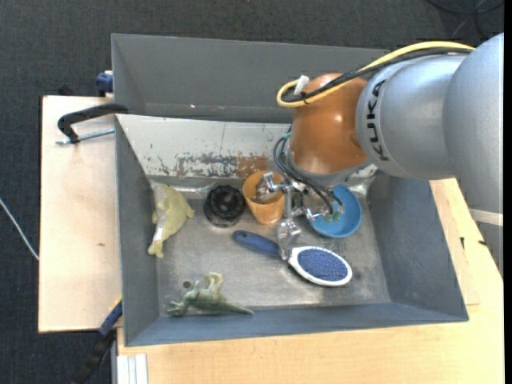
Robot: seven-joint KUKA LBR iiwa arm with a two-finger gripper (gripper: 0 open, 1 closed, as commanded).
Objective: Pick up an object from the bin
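Observation:
My gripper [290, 214] hangs low in the middle of the bin, between an orange cup [258, 202] on its left and a blue bowl [342, 218] on its right. Its lower end comes down just above a brush with a blue handle [254, 242] and a white oval head with a blue pad [321, 265]. Part of the cup's rim and part of the bowl are hidden behind the gripper. A black round cap-like thing [224, 202] lies left of the cup.
A pale yellow toy figure [169, 217] lies against the left wall. A green toy dinosaur [206, 297] lies at the front left corner. The arm with its orange cover reaches in from the right, above the bin's back right part.

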